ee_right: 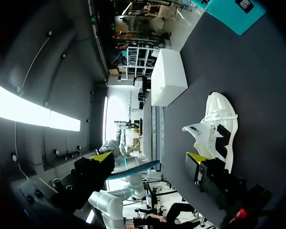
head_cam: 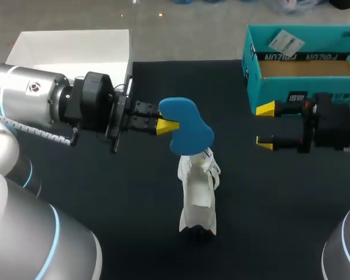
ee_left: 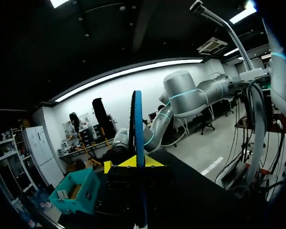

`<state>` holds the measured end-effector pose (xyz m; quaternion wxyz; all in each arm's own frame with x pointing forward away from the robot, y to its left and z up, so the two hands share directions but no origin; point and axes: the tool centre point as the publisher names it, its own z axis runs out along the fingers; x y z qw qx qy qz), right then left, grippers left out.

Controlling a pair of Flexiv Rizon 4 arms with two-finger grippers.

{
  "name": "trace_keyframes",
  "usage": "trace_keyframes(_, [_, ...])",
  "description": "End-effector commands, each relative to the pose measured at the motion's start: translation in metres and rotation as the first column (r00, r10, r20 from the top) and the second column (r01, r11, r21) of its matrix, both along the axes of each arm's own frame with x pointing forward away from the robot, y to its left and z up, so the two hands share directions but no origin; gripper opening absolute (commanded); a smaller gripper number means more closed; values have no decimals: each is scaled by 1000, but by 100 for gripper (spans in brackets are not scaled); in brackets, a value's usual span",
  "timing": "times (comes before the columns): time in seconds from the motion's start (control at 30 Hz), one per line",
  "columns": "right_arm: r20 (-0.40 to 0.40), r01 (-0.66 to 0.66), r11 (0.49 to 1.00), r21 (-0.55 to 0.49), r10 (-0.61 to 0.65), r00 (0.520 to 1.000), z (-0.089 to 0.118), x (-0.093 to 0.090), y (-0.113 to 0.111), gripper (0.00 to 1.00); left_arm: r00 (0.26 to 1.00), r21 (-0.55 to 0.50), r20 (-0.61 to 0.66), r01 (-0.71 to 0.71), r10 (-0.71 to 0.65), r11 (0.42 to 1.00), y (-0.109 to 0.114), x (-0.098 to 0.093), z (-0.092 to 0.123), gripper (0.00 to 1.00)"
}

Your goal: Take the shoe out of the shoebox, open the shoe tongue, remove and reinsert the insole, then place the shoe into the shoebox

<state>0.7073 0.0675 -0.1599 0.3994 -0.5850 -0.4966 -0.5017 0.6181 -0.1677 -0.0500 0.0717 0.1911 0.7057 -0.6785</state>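
Nearest on the black table lies a white fabric sneaker, lengthwise from near to far. Just beyond and above it, the left gripper comes in from the left and clamps its yellow tips on a flat blue foam insole, while the right gripper hangs at the right, fingers spread apart. Farthest back stand a teal cardboard shoebox at the right and a white box lid at the left.

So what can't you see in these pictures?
Head view: the blue insole in the left pincer covers the far end of the white shoe.
Head view: the right end of the shoebox is cut off by the edge.
Left wrist view: the insole shows edge-on; its outline is lost.
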Motion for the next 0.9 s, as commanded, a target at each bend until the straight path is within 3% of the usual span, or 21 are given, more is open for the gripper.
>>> trace_keyframes(0.03, [0, 4, 1000, -1, -4, 1000, 0, -1, 1, 100, 921, 5, 364, 148, -140, 989, -14, 30, -15, 0])
trace_keyframes(0.27, [0, 4, 1000, -1, -4, 1000, 0, -1, 1, 100, 737, 178, 631, 165, -241, 970, -11, 56, -27, 0])
trace_keyframes(0.77, [0, 4, 1000, -1, -4, 1000, 0, -1, 1, 100, 757, 163, 617, 145, -216, 976, -11, 56, -28, 0])
trace_keyframes(0.83, [0, 4, 1000, -1, -4, 1000, 0, -1, 1, 100, 612, 290, 732, 117, -299, 950, -9, 61, -41, 0])
trace_keyframes(0.87, [0, 4, 1000, -1, -4, 1000, 0, -1, 1, 100, 561, 294, 773, 99, -297, 951, -9, 64, -46, 0])
trace_keyframes(0.9, [0, 4, 1000, -1, -4, 1000, 0, -1, 1, 100, 579, 238, 783, 61, -229, 969, -11, 67, -48, 0])
